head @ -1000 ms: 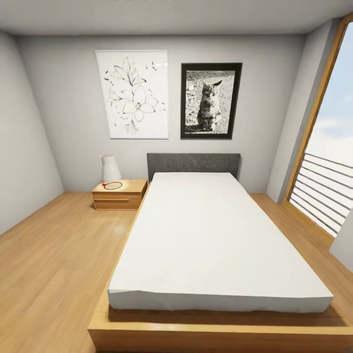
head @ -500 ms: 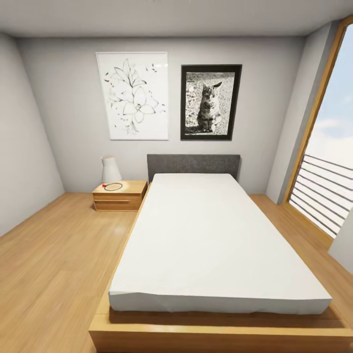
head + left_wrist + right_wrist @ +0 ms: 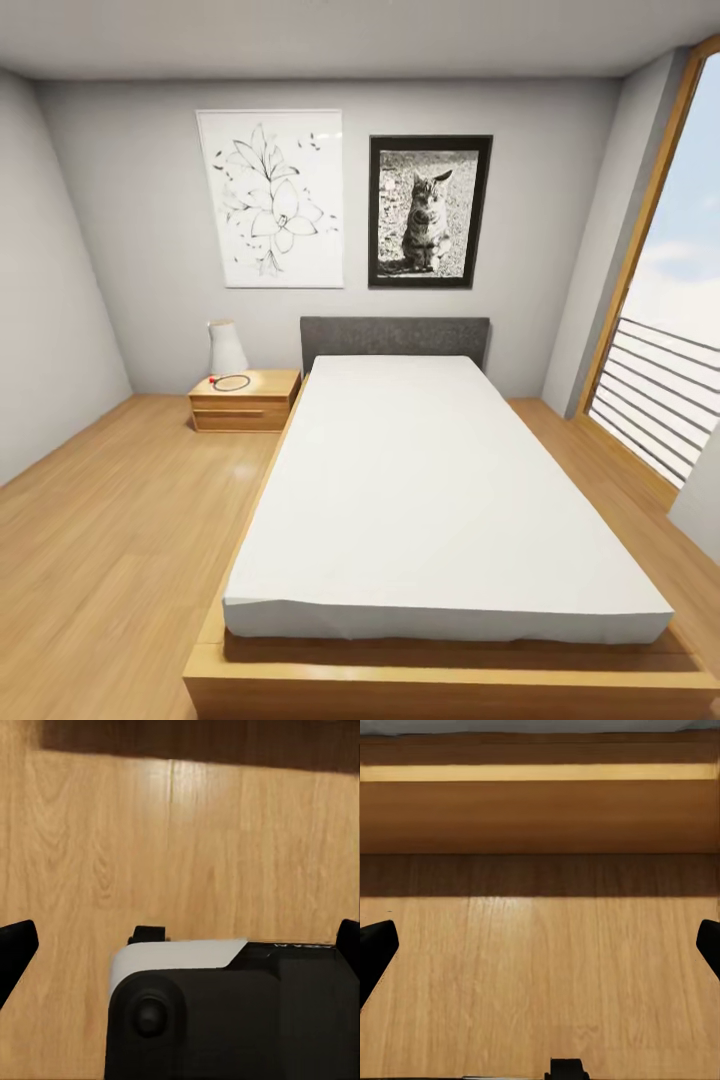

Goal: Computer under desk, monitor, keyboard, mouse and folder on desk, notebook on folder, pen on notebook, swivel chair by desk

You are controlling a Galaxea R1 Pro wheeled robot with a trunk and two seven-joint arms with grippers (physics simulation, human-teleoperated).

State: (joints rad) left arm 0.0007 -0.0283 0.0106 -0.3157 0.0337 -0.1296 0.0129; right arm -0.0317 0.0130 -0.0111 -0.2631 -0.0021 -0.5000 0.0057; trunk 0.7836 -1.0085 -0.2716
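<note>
We saw a bedroom. At the left, a small wooden nightstand (image 3: 244,400) stood by the back wall, with a white vase (image 3: 226,347) at its back left corner and a round ring (image 3: 232,381) lying near its front edge. Above it hung a flower drawing (image 3: 270,199), and next to that a cat picture (image 3: 430,211). A big white bed (image 3: 430,490) sat in the middle. A window railing (image 3: 655,395) was at the right. Our left gripper (image 3: 180,945) and right gripper (image 3: 540,952) hung over the wood floor (image 3: 110,540), fingers spread wide, holding nothing. We saw no desk things here.
</note>
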